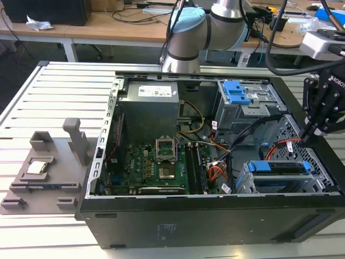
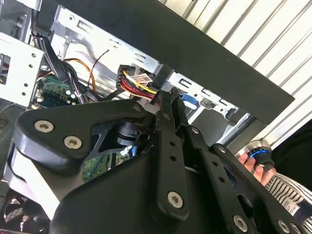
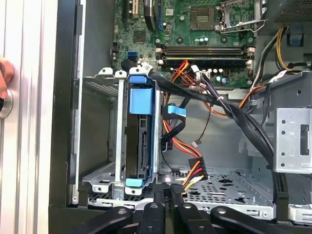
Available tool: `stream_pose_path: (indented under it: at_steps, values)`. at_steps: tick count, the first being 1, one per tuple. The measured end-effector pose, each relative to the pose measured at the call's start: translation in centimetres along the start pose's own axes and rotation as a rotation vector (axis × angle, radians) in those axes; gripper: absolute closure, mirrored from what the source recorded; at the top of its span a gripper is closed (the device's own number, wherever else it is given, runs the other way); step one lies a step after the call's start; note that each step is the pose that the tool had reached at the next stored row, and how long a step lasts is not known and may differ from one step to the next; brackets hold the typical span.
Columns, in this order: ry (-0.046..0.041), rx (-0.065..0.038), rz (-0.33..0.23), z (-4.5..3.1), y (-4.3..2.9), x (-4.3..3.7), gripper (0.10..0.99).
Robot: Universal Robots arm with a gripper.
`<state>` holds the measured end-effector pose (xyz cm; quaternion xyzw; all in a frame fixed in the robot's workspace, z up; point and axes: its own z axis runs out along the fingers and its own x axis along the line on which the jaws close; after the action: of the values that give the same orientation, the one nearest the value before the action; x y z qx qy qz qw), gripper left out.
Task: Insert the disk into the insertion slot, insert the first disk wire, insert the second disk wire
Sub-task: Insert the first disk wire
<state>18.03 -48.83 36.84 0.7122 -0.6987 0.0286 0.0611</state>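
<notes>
One arm at work over an open computer case (image 1: 161, 226) on the slatted worktop (image 1: 48, 97). Hangs with the gripper (image 1: 310, 137) above the drive corner of the case, at the exterior view's right. Holds the fingers (image 3: 162, 195) drawn together in both wrist views, with a small gap at the tips; cannot tell about anything thin pinched there. Hovers high, level with the case's rim, just beside the dark power plug (image 2: 123, 78) on the orange, yellow and black wire bundle (image 2: 141, 87). Finds the disk (image 3: 141, 146) already seated in the insertion slot (image 3: 118, 141), standing on edge between the cage's side rails, with the blue carrier frame capping both ends. Traces the first disk wire (image 1: 280, 144), thin and red, from beside the cage up toward the fingertips in the exterior view; cannot tell whether touching them. Notes the taller grey bay (image 1: 240, 100) with blue latches further back, the motherboard (image 1: 161, 164) mid-case and the power supply (image 1: 151, 102) behind it. Sees a grey fixture tray (image 1: 40, 172) on the worktop, near the case at the exterior view's left. Catches a person's hand (image 2: 247, 163) on a round blue-ringed button (image 2: 258, 156) outside the case wall in the second wrist view
</notes>
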Motion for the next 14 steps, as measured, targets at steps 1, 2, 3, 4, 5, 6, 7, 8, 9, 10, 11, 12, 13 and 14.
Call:
stream_pose_path:
  at_steps: [1,2,3,4,5,6,7,8,9,10,11,12,13,14]
  values:
    - [0.0,0.0,0.0,0.01,0.04,0.0,0.918]
    - [0.0,0.0,0.0,0.05,0.1,0.0,0.918]
    - [-0.0001,0.0,0.0,0.12,0.14,0.0,0.918]
    - [0.0,0.0,0.0,0.19,0.15,0.0,0.918]
    - [0.0,0.0,0.0,0.38,0.17,0.0,0.918]
    - [0.0,0.0,0.0,0.5,0.18,-0.01,0.918]
    - [0.0001,0.0,0.0,0.57,0.21,0.01,0.918]
    - [0.0002,0.0,0.0,0.62,0.26,0.06,0.918]
    - [-0.0001,0.0,0.0,0.69,0.34,0.12,0.918]
    - [0.0,0.0,0.0,0.74,0.46,0.19,0.918]
    - [-0.0001,0.0,0.0,0.82,0.7,0.32,0.918]
    - [0.0,0.0,0.0,0.93,1.04,0.51,0.918]
    - [-0.0001,0.0,0.0,1.07,1.35,0.68,0.918]
    - [0.0,0.0,0.0,1.25,1.63,0.9,0.918]
